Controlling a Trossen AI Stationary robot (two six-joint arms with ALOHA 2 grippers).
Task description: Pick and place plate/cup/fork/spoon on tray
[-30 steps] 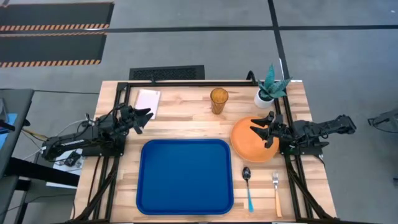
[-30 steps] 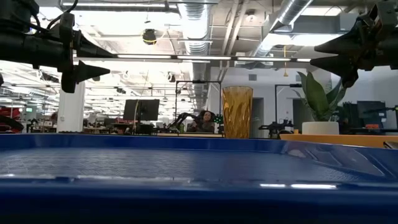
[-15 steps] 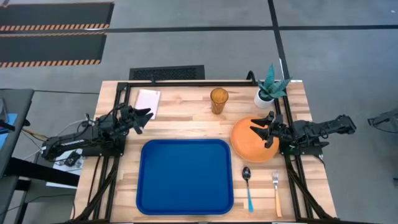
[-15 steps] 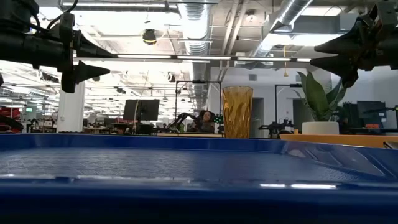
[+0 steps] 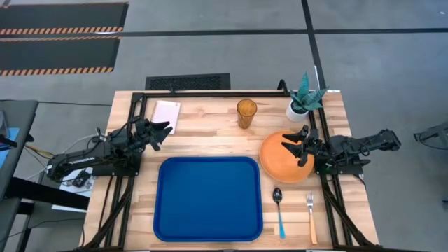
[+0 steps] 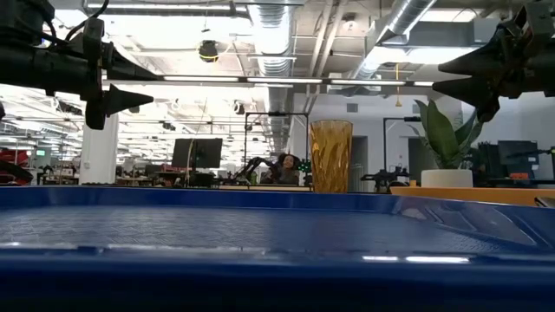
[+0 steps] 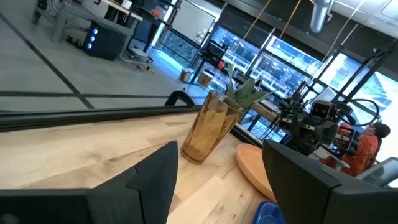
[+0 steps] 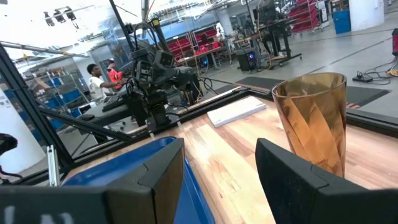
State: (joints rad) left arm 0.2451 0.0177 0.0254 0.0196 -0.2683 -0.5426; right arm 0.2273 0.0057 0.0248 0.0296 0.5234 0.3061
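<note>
The blue tray [image 5: 208, 198] lies at the table's near middle. The orange plate [image 5: 280, 162] lies flat right of it, partly under my right gripper [image 5: 295, 146], which hovers open above it. The amber cup [image 5: 246, 113] stands upright at the far middle and shows in both wrist views [image 7: 205, 127] [image 8: 314, 121]. The spoon [image 5: 279, 210] and the fork [image 5: 311, 217] lie side by side near the front right. My left gripper [image 5: 162, 133] hovers open left of the tray, near the notepad.
A white pot with a green plant [image 5: 301, 101] stands at the far right corner. A pale notepad [image 5: 166, 114] lies at the far left. Black frame rails run along the table's left, right and far edges. A person [image 8: 96, 78] shows in the room beyond.
</note>
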